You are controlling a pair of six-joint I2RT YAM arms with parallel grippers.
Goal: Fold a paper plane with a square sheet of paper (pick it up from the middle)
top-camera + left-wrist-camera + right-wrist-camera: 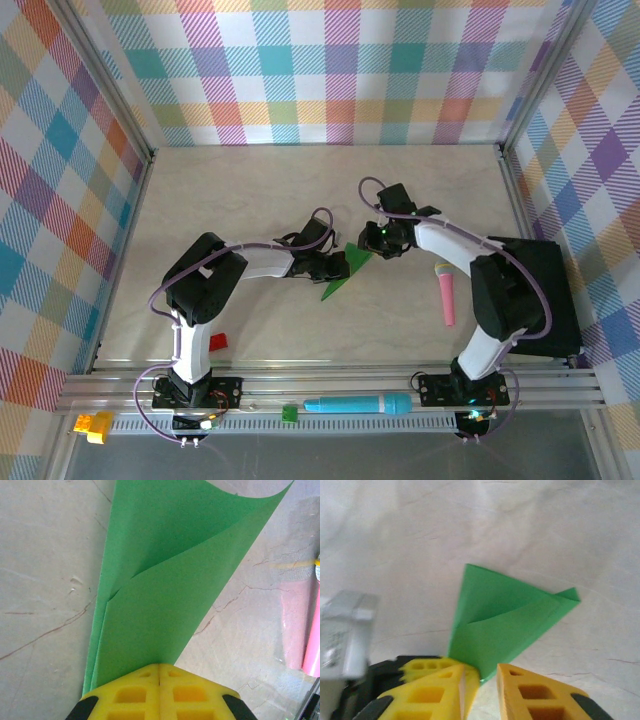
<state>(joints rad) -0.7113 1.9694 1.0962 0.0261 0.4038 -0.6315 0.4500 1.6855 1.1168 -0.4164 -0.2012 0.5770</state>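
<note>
Green paper sheet (165, 605) is pinched tight in left gripper (159, 667); we judge it anchors the fold. Right gripper (487, 669) stands slightly parted at a corner, holding nothing.

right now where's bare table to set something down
Bare: far half of the table up to the back wall, and the near strip between red block and pink toy microphone. Crowded: the middle, left gripper and right gripper at the green paper.

We see 1 pink toy microphone and 1 red block (217, 341) on the table (250, 190); 1 teal marker (357, 404) lies beside 1 green block (289, 412).
</note>
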